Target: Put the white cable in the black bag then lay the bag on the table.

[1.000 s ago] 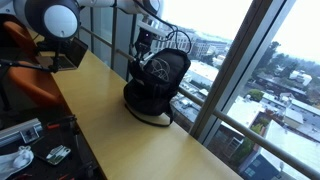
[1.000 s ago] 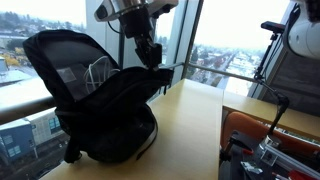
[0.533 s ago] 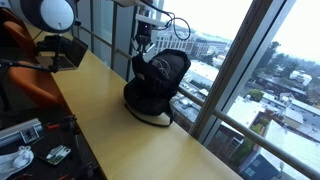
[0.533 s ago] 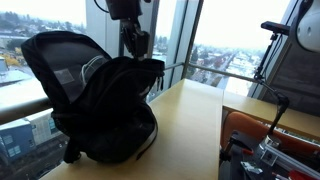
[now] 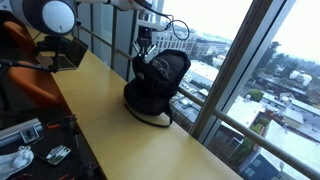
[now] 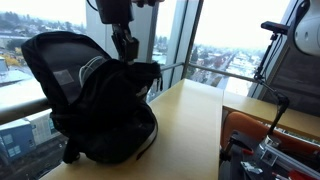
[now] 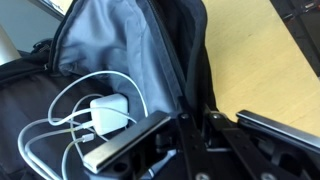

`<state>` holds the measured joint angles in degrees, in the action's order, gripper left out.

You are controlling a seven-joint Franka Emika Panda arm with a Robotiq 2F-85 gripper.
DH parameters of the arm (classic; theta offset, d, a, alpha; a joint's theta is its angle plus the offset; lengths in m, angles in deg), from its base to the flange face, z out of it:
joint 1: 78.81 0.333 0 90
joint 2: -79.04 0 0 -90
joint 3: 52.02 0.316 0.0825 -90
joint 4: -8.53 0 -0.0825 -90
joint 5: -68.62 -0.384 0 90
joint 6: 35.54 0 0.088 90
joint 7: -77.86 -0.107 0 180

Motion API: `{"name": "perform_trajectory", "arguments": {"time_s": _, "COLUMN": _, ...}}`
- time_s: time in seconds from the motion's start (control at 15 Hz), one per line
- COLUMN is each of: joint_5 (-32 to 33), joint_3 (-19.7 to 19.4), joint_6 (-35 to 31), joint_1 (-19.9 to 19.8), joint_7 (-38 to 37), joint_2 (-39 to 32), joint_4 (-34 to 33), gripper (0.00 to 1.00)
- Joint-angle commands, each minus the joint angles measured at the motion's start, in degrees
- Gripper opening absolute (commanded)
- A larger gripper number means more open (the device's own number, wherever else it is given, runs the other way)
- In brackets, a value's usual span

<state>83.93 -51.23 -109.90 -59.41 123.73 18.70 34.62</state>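
1. Long light tan wooden table (image 5: pixel 110 132) (image 6: pixel 196 125) runs along the window. A strip of it also shows in the wrist view (image 7: pixel 250 50), right of the bag.
2. Large black fabric backpack (image 5: pixel 158 85) (image 6: pixel 100 118) stands upright on the table at the window edge, not laid flat. The main compartment is open at the top, and the wrist view looks into its grey lining (image 7: pixel 120 40).
3. Orange chair (image 5: pixel 35 85) sits at the far end of the table, well apart from the backpack.
4. Robotiq gripper (image 5: pixel 144 50) (image 6: pixel 127 55) (image 7: pixel 185 125) is at the top of the backpack, pointing down at the opening. Its jaws are together, clamped on the black rim fabric of the backpack. In an exterior view the front flap stands raised up to the fingertips.
5. Thin white cable coiled in a loose loop with a small blocky white plug (image 7: pixel 108 113) lies inside the open compartment on the grey lining, just beside the gripper. It shows in the wrist view and in both exterior views.
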Motion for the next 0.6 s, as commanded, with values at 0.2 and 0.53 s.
{"name": "perform_trajectory", "arguments": {"time_s": 0.2, "joint_5": 0.57, "joint_3": -1.62, "joint_6": -4.5, "joint_1": -1.72, "joint_7": 1.76, "joint_2": 2.17, "joint_4": 0.05, "gripper": 0.03}}
{"name": "perform_trajectory", "arguments": {"time_s": 0.53, "joint_5": 1.37, "joint_3": -2.77, "joint_6": -7.06, "joint_1": -4.12, "joint_7": 4.04, "joint_2": 6.23, "joint_4": 0.23, "gripper": 0.03}}
